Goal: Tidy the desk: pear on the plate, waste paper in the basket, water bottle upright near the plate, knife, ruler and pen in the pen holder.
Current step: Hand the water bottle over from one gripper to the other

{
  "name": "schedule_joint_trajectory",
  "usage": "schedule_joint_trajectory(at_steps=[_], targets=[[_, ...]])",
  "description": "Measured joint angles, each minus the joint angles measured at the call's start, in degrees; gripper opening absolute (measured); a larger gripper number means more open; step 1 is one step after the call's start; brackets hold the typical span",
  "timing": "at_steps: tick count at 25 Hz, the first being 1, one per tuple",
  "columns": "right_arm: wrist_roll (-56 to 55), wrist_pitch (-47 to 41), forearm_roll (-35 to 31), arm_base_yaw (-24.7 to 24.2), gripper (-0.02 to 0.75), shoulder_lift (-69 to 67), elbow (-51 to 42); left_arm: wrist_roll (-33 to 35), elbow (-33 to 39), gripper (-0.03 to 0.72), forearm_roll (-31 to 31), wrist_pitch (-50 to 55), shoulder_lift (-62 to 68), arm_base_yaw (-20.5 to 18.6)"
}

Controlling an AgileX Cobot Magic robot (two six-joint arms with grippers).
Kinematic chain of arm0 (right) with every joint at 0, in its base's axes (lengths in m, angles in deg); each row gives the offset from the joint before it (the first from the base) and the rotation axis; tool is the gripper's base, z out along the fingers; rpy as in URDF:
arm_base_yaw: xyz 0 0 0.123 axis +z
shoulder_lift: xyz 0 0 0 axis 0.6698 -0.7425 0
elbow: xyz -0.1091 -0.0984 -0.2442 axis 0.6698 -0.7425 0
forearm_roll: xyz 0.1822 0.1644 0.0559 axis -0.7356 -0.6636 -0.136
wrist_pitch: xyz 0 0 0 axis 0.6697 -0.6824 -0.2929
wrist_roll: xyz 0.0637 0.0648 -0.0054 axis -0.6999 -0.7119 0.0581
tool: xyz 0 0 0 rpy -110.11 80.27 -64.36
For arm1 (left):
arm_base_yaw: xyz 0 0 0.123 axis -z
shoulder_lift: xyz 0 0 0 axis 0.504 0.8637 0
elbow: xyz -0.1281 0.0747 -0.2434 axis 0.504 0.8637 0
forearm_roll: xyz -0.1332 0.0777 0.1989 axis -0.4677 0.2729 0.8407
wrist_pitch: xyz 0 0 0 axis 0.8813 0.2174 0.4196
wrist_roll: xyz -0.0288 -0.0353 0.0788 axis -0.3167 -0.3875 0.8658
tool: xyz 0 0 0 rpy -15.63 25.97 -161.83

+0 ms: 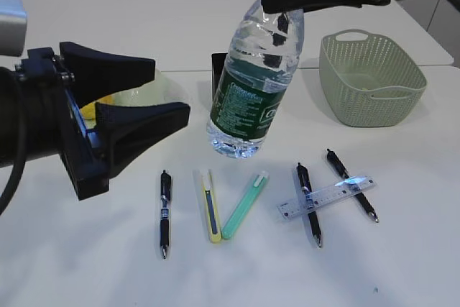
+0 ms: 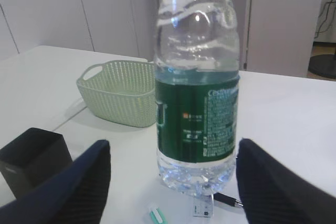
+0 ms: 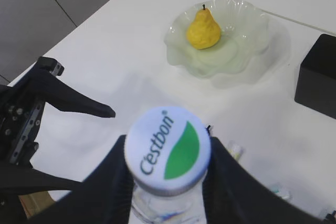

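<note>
The water bottle [image 1: 253, 88], its white cap [image 3: 168, 148] reading "C'estbon", hangs tilted above the desk [image 1: 402, 264] near the plate [image 3: 220, 40]; the right gripper [image 3: 168, 182] clamps its neck; the left gripper [image 1: 162, 91] gapes beside it, apart.

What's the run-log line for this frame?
right gripper: shut on water bottle at the neck, bottle tilted | left gripper: open, empty, beside bottle | pear: on plate | pens, ruler: on desk
</note>
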Motion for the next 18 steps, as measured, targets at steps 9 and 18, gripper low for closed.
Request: schedule_joint_trajectory(at_steps=[9,18], targets=[[-2.1,-4.5,3.4,0.0,0.249,0.0,4.5,-2.5,0.0,0.527,2.9,0.1,0.0,0.0],[-2.4,-8.8,4.9,0.0,0.249,0.0,4.5,-5.7,0.0,0.527,3.9,-1.7,0.0,0.0]])
